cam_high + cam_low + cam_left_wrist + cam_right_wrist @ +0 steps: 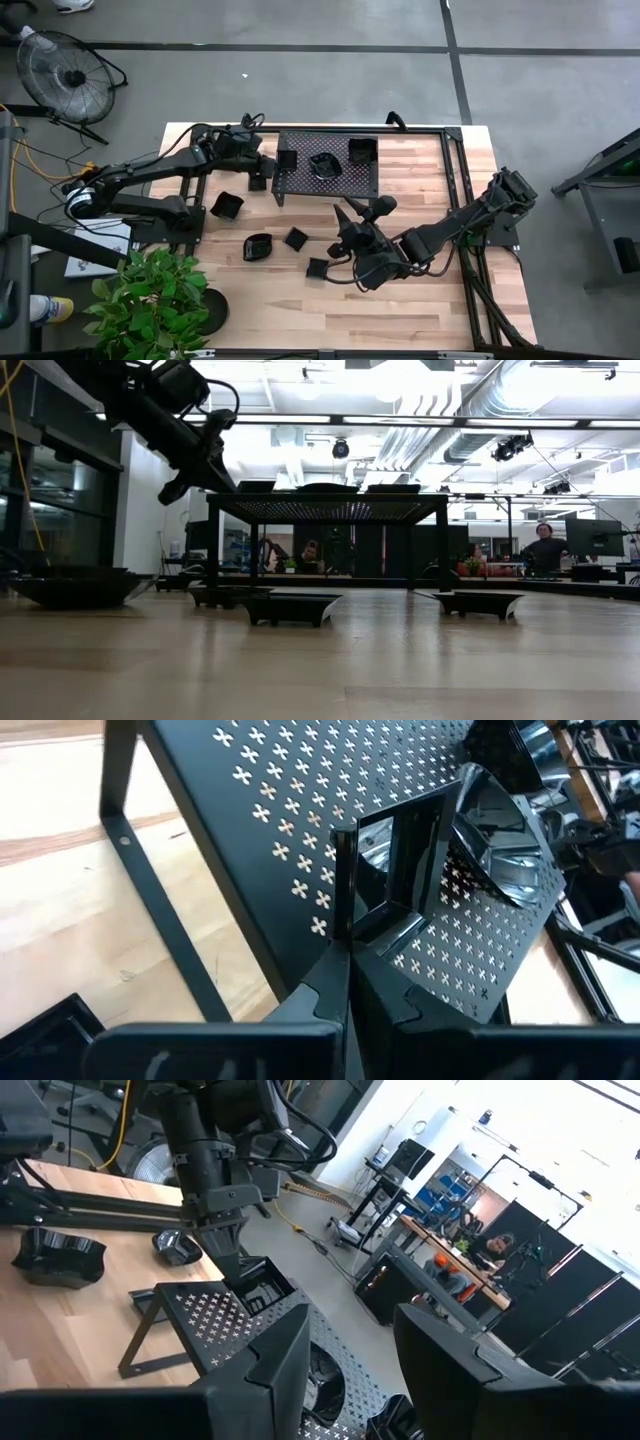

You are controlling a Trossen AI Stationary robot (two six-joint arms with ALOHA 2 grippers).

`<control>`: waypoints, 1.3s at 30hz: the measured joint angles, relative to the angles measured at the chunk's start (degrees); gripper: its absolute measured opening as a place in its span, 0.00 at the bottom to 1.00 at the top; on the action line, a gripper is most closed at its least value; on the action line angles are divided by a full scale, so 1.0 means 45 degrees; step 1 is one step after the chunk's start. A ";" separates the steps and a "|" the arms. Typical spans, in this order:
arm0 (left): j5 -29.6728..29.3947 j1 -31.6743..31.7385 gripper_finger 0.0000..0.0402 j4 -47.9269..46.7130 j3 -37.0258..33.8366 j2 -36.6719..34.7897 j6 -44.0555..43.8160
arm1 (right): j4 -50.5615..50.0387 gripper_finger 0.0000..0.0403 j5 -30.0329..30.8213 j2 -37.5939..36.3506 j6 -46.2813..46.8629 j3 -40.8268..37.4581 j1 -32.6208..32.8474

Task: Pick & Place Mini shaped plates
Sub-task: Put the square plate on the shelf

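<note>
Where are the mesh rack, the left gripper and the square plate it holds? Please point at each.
mesh rack (300, 180): high view, a bare part of its perforated top.
left gripper (266, 165): high view, at its fingertips by the rack's left edge.
square plate (405, 860): left wrist view, its upright wall.

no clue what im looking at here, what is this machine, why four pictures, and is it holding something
It is a robot with two dark arms at a wooden table. One picture looks down from above, one looks level across the tabletop, and two come from cameras on the wrists. A black mesh rack stands on the table with three small black dishes on it; more dishes lie on the wood. The left gripper is shut on a square dish at the rack's corner. The right gripper is open, holding nothing.
</note>
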 joint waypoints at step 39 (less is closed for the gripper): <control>0.0594 -0.0534 0.19 0.1055 0.0000 0.0544 0.0668 | -0.0011 0.35 -0.0053 0.0000 0.0069 0.0000 0.0000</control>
